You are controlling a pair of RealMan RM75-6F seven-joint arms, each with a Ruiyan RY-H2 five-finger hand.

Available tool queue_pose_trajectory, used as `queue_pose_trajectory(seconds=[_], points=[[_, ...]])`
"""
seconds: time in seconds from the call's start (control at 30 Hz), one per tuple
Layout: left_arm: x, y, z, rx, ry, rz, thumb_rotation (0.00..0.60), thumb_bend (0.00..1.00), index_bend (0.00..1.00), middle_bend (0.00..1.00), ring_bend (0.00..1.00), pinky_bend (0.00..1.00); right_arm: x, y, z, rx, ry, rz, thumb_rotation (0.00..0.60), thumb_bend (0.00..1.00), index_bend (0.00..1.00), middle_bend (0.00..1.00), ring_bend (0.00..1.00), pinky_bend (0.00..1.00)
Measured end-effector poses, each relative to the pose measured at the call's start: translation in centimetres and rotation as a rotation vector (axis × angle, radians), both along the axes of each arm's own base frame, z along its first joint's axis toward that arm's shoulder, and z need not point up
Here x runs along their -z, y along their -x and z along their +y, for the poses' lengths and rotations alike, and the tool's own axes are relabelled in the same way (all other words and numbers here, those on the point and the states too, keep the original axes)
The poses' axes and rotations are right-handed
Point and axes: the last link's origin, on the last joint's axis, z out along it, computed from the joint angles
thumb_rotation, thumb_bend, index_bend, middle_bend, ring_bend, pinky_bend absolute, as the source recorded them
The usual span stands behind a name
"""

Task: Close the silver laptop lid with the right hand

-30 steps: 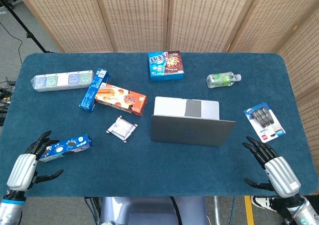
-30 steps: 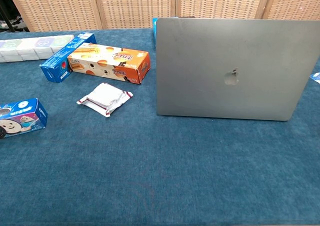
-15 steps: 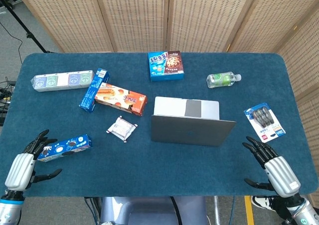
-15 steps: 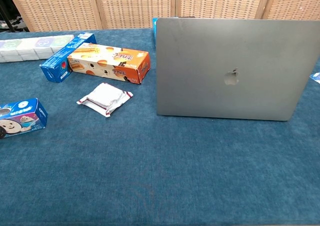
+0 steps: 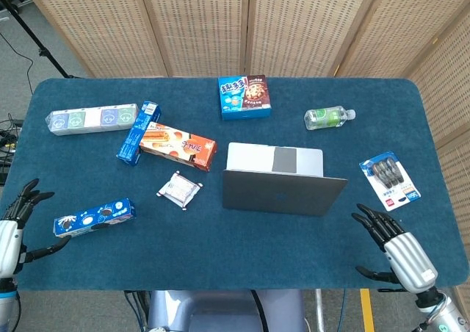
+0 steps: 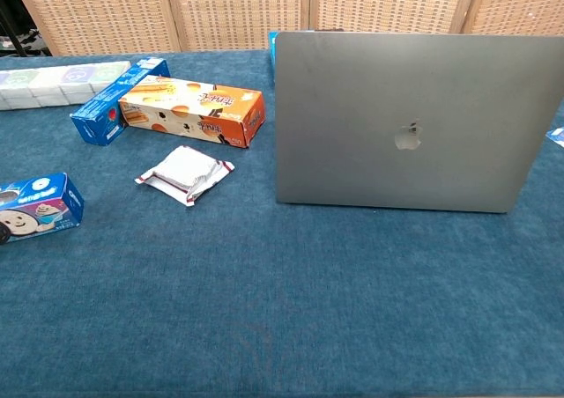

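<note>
Head view shows what has just changed: the left hand (image 5: 9, 233) has drawn back from the small blue snack box (image 5: 94, 217) to the desk's near left corner, empty, fingers spread. The right hand (image 5: 396, 250) has barely shifted; it hovers open and empty at the near right edge of the desk (image 5: 242, 251). That leaves the closing move wholly undone, and the right hand looks free to start its reach.

Ahead and to the left of the right hand, well apart from it, stands the silver laptop (image 5: 283, 179), its lid (image 6: 410, 121) upright with the back turned toward the robot. Ahead of that hand lies a pen pack (image 5: 389, 180). No open containers show; the boxes and a bottle (image 5: 327, 117) are shut, contents unseen.
</note>
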Motion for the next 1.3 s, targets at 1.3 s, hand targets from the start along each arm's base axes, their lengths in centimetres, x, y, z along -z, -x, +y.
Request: queue_pose_trajectory(seconds=[1.3], points=[[-0.3, 0.5, 2.9, 0.003, -0.027, -0.038, 0.6, 0.01, 0.25, 0.1, 0.15, 0.19, 2.8, -5.5, -1.7, -0.142, -0.125, 0.002, 0.6, 0.02, 0.09, 0.05, 0.12, 0.15]])
